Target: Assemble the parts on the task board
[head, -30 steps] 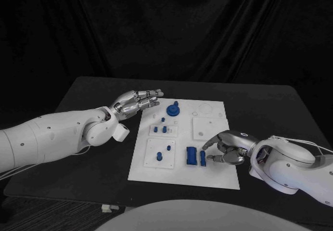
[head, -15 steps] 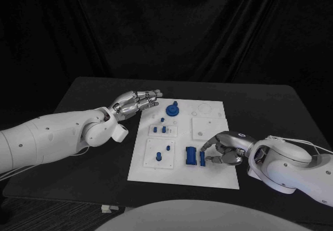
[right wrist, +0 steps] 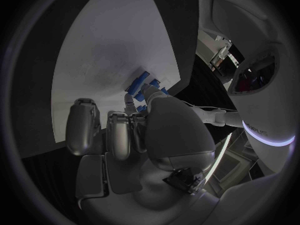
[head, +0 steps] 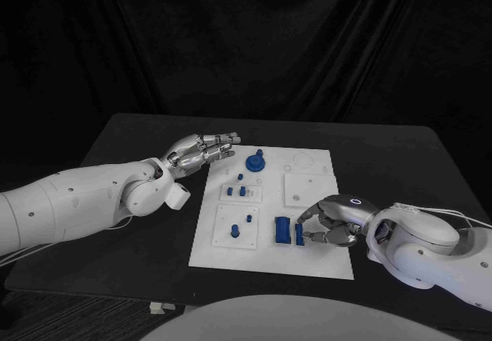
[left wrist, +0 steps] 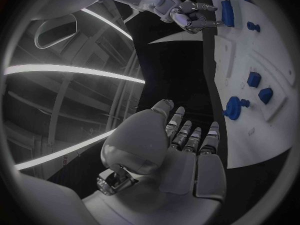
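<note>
The right hand [head: 333, 224] sits low over the near right part of the task board [head: 313, 264], its fingers curled down around the narrow blue part [head: 299, 234] that stands just beside the wider blue block [head: 281, 231]. The fingertips touch that narrow part, and it looks pinched, though the right wrist view shows only blue edges past the fingers [right wrist: 128, 102], so the grip itself cannot be confirmed. The step in hand appears to be seating this narrow part next to the block near the board's near edge.

To do it well, the hand should press straight down, keeping the part upright and parallel to the block (any tilt would likely jam it against its neighbour). The push should be light and even, since the board lies loose on the table [head: 123, 234] and could slide toward the left edge.

The left hand [head: 205, 150] hovers off the board's far left corner, fingers extended side by side and slightly bent, holding nothing. It could steady the board's left edge if needed. The round blue part [head: 255, 165] near the far edge and the small blue pieces [head: 239, 191] along the left side stand well apart from the working fingers.
</note>
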`<state>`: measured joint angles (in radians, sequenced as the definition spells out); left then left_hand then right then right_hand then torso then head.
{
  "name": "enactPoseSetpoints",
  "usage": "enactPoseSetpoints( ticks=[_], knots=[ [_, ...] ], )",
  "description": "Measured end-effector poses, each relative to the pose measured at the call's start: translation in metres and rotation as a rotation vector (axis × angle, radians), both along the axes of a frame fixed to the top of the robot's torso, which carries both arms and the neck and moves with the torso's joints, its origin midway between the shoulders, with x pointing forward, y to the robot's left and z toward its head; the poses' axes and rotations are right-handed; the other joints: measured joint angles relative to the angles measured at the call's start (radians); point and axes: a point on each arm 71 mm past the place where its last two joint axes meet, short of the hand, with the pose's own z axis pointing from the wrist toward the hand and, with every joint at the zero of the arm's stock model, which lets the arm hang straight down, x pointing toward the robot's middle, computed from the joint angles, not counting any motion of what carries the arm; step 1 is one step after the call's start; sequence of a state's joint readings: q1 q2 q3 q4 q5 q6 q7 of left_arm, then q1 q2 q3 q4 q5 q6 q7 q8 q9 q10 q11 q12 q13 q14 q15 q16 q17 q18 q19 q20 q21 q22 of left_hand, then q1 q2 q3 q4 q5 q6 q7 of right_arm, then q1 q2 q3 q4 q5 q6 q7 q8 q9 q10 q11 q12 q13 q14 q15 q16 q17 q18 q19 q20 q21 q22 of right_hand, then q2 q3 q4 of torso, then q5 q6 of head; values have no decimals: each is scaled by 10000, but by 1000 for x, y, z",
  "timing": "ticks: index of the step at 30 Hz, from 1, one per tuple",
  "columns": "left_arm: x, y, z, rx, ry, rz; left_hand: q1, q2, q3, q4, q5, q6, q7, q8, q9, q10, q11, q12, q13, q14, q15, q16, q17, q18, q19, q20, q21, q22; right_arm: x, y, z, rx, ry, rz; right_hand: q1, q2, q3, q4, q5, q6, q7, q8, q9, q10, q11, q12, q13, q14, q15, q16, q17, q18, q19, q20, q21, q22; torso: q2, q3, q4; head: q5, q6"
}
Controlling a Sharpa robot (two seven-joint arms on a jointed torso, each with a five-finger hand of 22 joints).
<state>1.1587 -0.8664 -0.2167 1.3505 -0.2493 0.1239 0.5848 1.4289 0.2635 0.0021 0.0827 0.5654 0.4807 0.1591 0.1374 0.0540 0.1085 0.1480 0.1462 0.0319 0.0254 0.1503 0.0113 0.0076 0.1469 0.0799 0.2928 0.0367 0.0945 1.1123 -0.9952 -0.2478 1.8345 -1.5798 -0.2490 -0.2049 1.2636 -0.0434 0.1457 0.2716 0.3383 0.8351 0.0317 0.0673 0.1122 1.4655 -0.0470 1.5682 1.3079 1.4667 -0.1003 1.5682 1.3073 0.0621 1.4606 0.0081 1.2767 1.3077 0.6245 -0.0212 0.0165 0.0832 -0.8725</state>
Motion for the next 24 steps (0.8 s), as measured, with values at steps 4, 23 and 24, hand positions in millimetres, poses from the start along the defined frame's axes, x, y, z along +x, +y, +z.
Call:
enactPoseSetpoints(
  ticks=[4, 23, 24],
  knots=[
    [0, 0, 0, -2, 4, -4, 0, 0, 0, 0, 0, 0, 0, 0, 8, 0, 0, 0, 0, 0, 0, 0, 0, -1, 0, 0, 0, 0, 0, 1, 1, -520, -547, 199, -399, 98, -167, 189, -363, -548, -85, 0, -231, -21, -85, 0, -1, -10, -22, 0, 0, 0, -45, -45, -107, 0, 2, 0, 0, 1, 0],
    [-1, 2, 0, 8, 16, 22, 0, 0, -1, 0, -1, 0, 0, -1, 7, 0, 0, -1, -1, 0, 0, 0, -1, 0, 0, 0, 0, 0, -2, -4, 7, -1266, -2140, 552, -1726, 484, -656, 219, -994, -118, -171, 20, -420, -22, -156, 0, -3, 19, -122, 0, 0, 1, 23, -113, 151, -2, 15, 2, -4, 11, 0],
    [-1, 2, 0, 8, 16, 23, 0, 0, -1, 0, -1, 0, 0, -1, 7, 0, 0, -1, -1, 0, 0, 0, -1, 0, 0, 0, 0, 1, -3, -5, 8, -1210, -2205, 552, -1924, 529, -732, 222, -1071, -20, -173, 53, -420, -22, -156, 0, -3, 19, -122, 0, 0, 1, 26, -116, 231, -2, 15, 2, -4, 16, 0]
  ],
)
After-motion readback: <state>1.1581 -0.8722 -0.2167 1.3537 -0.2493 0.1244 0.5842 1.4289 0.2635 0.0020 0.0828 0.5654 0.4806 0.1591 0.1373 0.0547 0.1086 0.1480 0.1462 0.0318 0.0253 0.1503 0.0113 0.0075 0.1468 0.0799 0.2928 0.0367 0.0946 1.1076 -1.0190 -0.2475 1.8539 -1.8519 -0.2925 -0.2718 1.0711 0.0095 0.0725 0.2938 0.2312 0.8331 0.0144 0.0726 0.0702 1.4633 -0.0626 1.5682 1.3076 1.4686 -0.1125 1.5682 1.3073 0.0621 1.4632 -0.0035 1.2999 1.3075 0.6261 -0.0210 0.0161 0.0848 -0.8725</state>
